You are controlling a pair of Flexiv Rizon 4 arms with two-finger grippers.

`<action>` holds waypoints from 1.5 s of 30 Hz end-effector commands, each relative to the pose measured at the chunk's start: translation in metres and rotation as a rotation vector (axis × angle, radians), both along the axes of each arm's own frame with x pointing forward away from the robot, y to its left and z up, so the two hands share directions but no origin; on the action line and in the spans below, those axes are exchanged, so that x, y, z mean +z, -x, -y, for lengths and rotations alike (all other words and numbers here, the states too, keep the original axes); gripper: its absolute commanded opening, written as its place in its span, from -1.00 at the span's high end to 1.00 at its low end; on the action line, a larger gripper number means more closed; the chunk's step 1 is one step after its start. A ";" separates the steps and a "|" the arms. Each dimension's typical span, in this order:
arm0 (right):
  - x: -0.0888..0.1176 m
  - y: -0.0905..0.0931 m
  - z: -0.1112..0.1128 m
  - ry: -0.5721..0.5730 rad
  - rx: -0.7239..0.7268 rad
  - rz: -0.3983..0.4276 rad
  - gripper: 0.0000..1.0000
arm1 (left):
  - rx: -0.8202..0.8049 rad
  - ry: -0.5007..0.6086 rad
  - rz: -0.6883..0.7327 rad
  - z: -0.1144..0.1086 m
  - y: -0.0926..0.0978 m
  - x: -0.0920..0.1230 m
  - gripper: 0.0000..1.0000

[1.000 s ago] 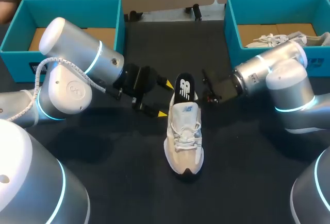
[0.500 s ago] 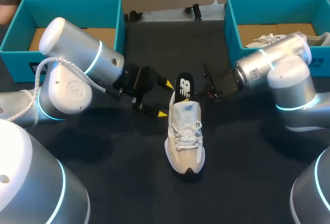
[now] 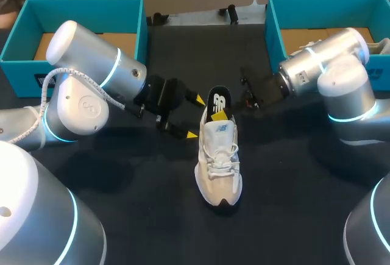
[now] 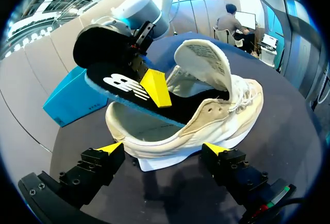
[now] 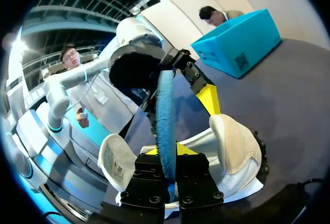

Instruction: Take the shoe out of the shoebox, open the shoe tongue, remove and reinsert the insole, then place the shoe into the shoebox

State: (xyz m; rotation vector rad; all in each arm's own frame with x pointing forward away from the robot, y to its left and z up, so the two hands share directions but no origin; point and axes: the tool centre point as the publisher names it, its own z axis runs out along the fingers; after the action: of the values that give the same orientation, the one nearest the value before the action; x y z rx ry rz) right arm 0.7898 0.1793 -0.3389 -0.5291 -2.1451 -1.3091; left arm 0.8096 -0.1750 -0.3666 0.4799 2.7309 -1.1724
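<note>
Jaws first: my right gripper (image 5: 167,161) is clamped on the insole (image 5: 165,113), one finger on each face of it, and the right wrist view looks straight down the thin blue edge standing upright between the fingers. From overhead that right gripper (image 3: 226,113) comes in from the right side and meets the insole (image 3: 218,103) at the heel end of the shoe (image 3: 219,161), black top face showing, the front part tucked down inside and the rear part tilted up and out over the heel. My left gripper (image 3: 195,117) is spread wide and holds nothing; it sits just beside the heel on the left, yellow tips pointing at the shoe. Its own camera shows the left gripper (image 4: 162,149) with the cream shoe (image 4: 216,116) right ahead of the parted fingers; I cannot tell if either tip touches it. The tongue (image 4: 203,59) stands lifted up and back, leaving the mouth open, and the insole (image 4: 124,87) slants out of it. The shoe rests sole-down on the black table (image 3: 140,173), out of both boxes, toe pointing toward my base. One teal shoebox (image 3: 131,21) sits far left, another teal shoebox (image 3: 274,21) far right with a second shoe (image 3: 317,47) lying in it.
</note>
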 end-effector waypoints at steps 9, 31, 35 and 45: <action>-0.017 0.019 -0.009 0.041 0.033 -0.114 1.00 | 0.001 -0.001 0.001 0.001 0.001 -0.001 -1.00; -0.008 0.020 -0.005 0.068 0.026 -0.106 0.54 | 0.001 -0.001 0.001 0.001 0.001 -0.001 -1.00; -0.004 0.018 -0.004 0.064 0.019 -0.090 0.54 | 0.001 -0.001 0.001 0.001 0.001 -0.001 -1.00; -0.004 0.005 0.001 0.071 0.016 -0.077 0.74 | 0.001 -0.001 0.001 0.001 0.001 -0.001 -1.00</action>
State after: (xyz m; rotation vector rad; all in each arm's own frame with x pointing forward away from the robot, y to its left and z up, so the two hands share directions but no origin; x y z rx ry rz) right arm 0.7818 0.1784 -0.3432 -0.5841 -2.1329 -1.1979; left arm 0.8096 -0.1750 -0.3666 0.4799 2.7309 -1.1724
